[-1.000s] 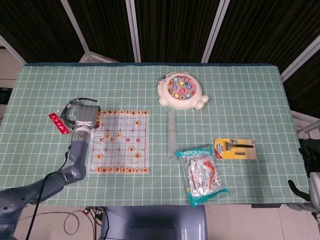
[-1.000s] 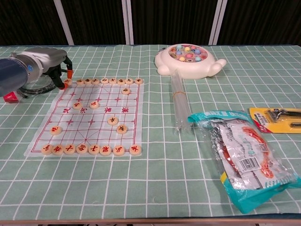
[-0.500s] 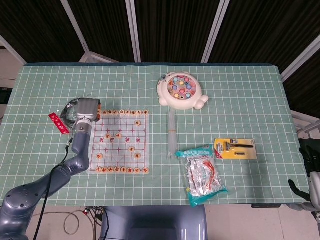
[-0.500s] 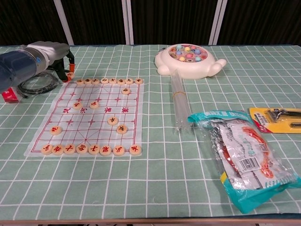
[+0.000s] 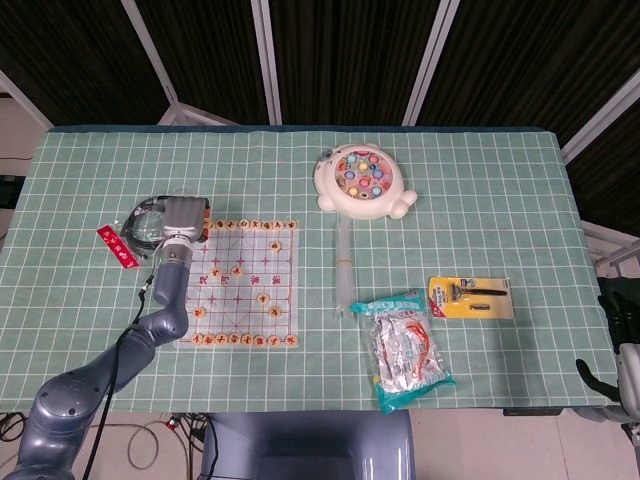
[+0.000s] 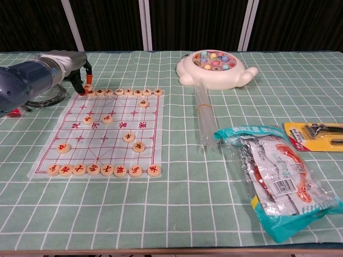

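A clear Chinese chess board (image 5: 245, 285) (image 6: 102, 134) with round wooden pieces lies at the left of the green checked cloth. My left hand (image 5: 183, 222) (image 6: 79, 79) is over the board's far left corner. Its orange-tipped fingertips (image 6: 86, 87) point down at the end of the far row of pieces (image 6: 123, 92). The corner piece is hidden under them, so a grip cannot be made out. My right hand (image 5: 620, 318) shows only as a dark shape off the table's right edge in the head view.
A white fishing toy (image 5: 364, 182) (image 6: 216, 67) stands at the back centre, with clear tubes (image 5: 344, 265) (image 6: 202, 115) in front of it. A snack packet (image 5: 407, 350) (image 6: 278, 176) and a razor card (image 5: 470, 297) (image 6: 316, 134) lie right. A red packet (image 5: 117, 246) and coiled cable (image 6: 45, 96) sit left.
My left hand has moved right, from beside the board onto its far left corner, where its fingertips now cover the end piece. The right hand has not moved.
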Motion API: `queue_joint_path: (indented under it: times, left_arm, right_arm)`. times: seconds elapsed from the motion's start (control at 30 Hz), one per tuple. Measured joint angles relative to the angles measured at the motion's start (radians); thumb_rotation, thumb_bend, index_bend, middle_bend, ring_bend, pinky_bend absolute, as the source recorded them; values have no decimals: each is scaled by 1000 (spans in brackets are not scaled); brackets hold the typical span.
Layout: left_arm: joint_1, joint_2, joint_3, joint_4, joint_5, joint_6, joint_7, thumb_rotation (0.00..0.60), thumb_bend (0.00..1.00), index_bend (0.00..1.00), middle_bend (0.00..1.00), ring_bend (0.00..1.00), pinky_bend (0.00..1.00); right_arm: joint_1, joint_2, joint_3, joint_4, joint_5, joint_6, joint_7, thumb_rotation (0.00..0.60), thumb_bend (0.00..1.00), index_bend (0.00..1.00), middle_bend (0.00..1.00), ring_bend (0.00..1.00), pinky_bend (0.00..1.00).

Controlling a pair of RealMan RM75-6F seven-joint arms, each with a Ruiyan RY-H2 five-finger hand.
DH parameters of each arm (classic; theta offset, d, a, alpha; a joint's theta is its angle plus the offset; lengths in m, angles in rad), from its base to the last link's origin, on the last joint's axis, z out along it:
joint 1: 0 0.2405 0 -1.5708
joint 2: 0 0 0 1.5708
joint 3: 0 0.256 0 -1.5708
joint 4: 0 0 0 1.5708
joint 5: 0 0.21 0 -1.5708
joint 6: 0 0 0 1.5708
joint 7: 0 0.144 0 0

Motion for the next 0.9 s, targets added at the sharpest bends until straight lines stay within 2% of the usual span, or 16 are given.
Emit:
queue_joint_path:
  times: [0.47, 0.9]
  left_arm:
    - [-7, -28, -19, 58, 28, -28, -10, 600, 313, 448, 939, 869, 936]
    - [-9, -43, -38, 86, 48, -33, -14, 600, 280, 372, 931, 867, 936]
  right_arm:
    - [0, 0, 1, -2, 3, -1, 2, 600, 343, 0, 0, 0, 0]
    - [0, 0, 3, -5, 6, -3, 2, 600, 344, 0, 0, 0, 0]
